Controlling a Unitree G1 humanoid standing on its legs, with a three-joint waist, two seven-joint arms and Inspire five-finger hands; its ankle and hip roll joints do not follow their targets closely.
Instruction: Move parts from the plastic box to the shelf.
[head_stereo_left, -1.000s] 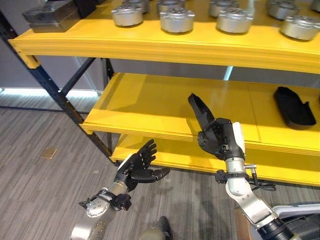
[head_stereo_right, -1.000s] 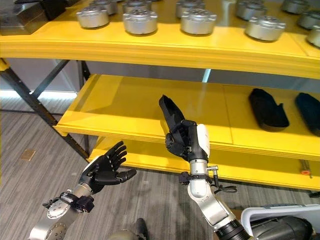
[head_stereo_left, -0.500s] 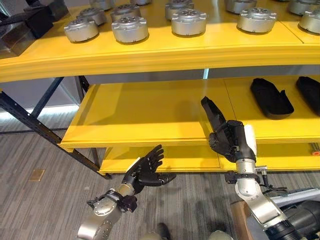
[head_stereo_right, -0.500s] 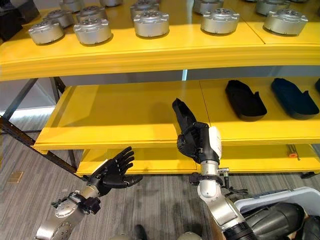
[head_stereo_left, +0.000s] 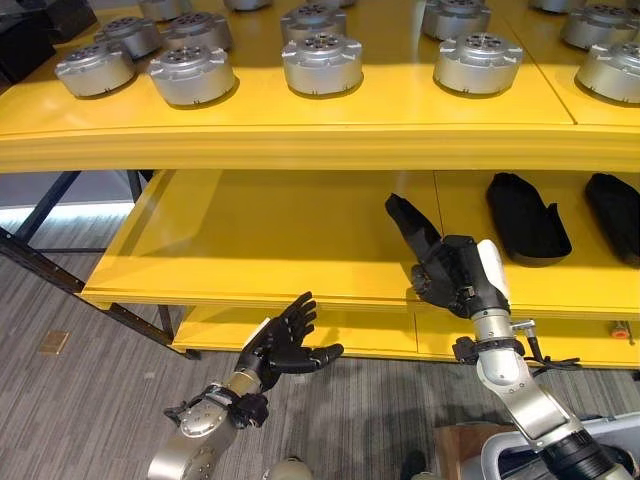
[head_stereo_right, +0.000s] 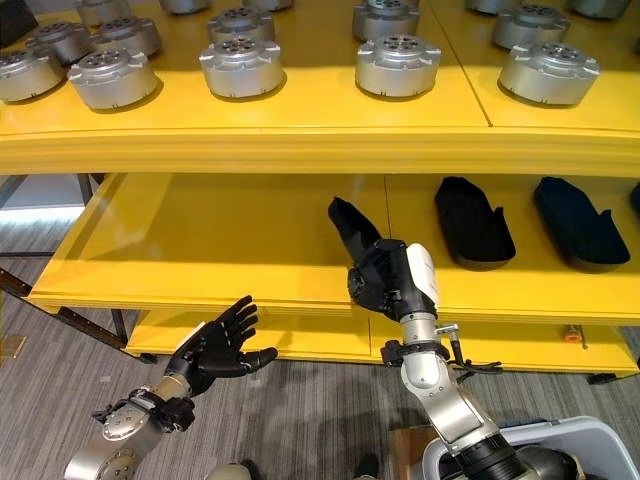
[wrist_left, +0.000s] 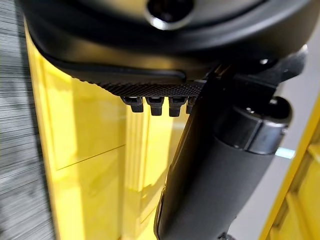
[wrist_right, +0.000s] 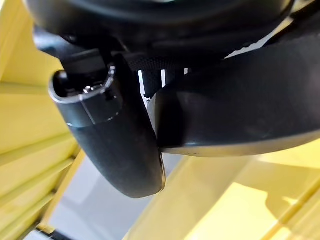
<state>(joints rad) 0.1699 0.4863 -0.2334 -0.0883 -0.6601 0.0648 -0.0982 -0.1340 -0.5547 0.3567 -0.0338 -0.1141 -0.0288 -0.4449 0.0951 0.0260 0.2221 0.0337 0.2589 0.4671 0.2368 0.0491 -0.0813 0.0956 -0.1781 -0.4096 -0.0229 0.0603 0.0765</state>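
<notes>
**Placing the held part on the middle shelf**

Left eye view: The right hand is clenched round a long black part, which sticks up and away from the fingers, over the front of the middle shelf. Two similar black parts lie flat on the same shelf, further toward the robot's right of the hand. The left hand is held low, in front of the shelf edge, fingers spread and holding nothing.

Right eye view: The same grasp is seen, with the part's free end above the shelf board and the hand itself at the front lip. The plastic box is seen below and behind the right arm. Round metal parts stand on the upper shelf, above the hand.

Left wrist view: Straight fingertips are shown in front of yellow shelf faces; nothing is gripped.

Right wrist view: The black part is seen pinned between thumb and palm, with the shelf beyond.

Procedure, as judged: the part should be carried further in, tilted until it lies flat, and set beside the laid parts without touching them. The fingers should be released only once the part rests on the board. Clearance under the upper shelf should be watched.
</notes>
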